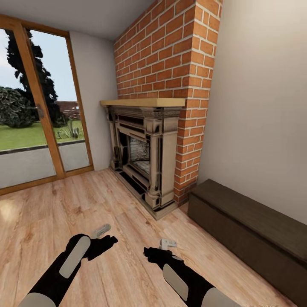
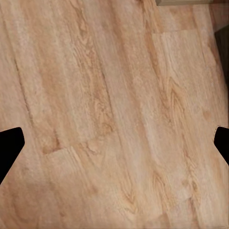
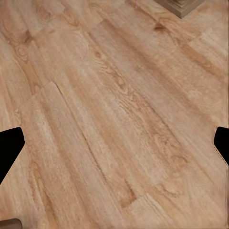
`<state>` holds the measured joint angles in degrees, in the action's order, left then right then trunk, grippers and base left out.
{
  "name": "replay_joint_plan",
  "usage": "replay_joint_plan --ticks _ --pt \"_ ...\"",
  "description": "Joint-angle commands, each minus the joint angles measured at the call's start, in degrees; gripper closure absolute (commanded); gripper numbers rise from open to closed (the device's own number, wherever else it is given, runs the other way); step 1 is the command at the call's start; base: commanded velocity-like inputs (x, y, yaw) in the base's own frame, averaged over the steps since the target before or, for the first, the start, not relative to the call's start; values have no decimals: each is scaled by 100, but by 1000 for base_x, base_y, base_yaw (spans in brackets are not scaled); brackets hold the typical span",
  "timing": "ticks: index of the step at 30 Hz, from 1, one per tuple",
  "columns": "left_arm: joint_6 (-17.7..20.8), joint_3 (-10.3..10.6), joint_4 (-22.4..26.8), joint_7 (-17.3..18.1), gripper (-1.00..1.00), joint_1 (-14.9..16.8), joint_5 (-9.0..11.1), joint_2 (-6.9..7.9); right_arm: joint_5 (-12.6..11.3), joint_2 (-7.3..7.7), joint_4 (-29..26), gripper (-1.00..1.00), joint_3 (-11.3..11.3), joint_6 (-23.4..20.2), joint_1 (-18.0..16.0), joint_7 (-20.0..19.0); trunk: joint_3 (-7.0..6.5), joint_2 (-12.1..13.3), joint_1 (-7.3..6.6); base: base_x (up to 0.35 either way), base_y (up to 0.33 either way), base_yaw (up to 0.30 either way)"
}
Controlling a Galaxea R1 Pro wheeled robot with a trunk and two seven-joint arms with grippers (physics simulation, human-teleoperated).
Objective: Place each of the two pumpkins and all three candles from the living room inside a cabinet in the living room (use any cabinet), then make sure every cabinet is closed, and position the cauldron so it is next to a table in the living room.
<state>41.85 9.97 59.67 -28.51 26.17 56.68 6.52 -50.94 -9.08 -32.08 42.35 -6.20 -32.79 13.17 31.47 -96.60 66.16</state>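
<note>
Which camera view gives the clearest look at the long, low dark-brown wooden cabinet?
The head view: the long, low dark-brown wooden cabinet stands against the wall right of the fireplace, flat top and front visible. The left wrist view may catch a dark sliver of it at one edge; the right wrist view looks onto floor planks.

You're facing a brick chimney, ornate stone fireplace, glass patio door left, wood-plank floor.

The floor is made of light brown wood boards with darker wavy lines and knots. Two black fingertips of the right tool stick in from the two sides, wide apart, with nothing between them but floor. A pale stone corner sits at one edge. A small brown bit shows in another corner.
</note>
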Motion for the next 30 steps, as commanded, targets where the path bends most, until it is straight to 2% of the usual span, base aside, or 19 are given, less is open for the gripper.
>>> replay_joint_plan --ticks 1,30 --pt "-1 15 10 -59 -100 3 62 7 -31 3 -9 -100 34 -12 -8 45 6 -4 0 0 26 -269" --pt "-1 13 10 -59 -100 3 63 33 -31 3 8 -100 28 -12 -8 46 6 -4 0 0 9 -270"
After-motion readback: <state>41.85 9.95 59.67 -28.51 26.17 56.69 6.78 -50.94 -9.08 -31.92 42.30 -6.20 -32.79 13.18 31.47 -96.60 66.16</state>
